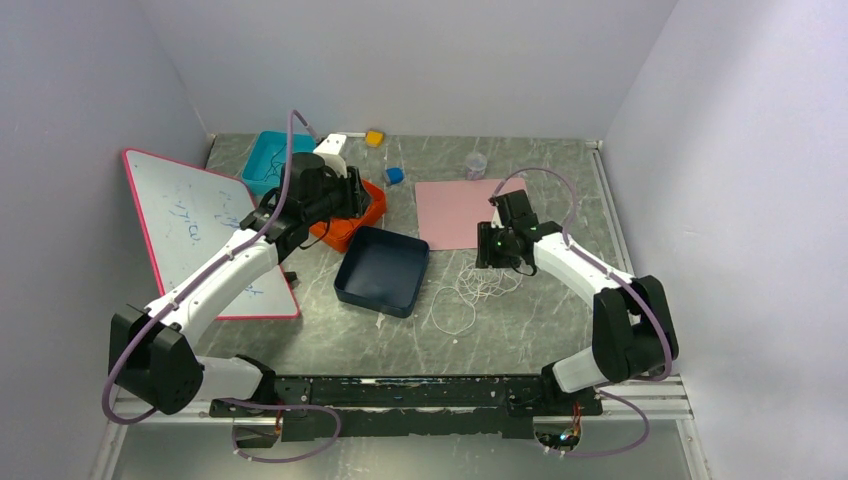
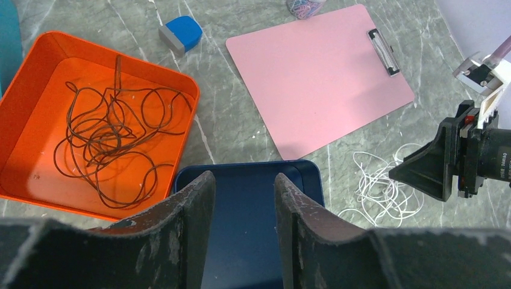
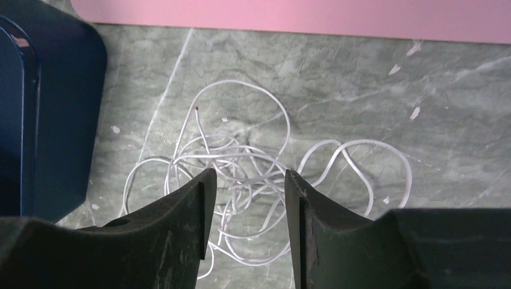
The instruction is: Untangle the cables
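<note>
A white cable [image 1: 470,290] lies in a loose tangle on the table, right of the navy tray [image 1: 350,285]. It also shows in the right wrist view [image 3: 253,153] and the left wrist view [image 2: 382,189]. A dark brown cable [image 2: 114,141] lies in loops inside the orange tray [image 2: 36,57]. My right gripper [image 1: 497,258] hangs open and empty just above the white tangle [image 3: 247,180]. My left gripper [image 1: 340,200] is open and empty over the near edge of the orange tray, with the navy tray between its fingertips [image 2: 244,183].
A pink clipboard [image 1: 465,210] lies behind the white cable. A whiteboard [image 1: 195,225] leans at the left. A teal tray [image 1: 268,160], a blue eraser [image 1: 395,175], a yellow block [image 1: 374,137] and a clear cup [image 1: 476,165] sit at the back.
</note>
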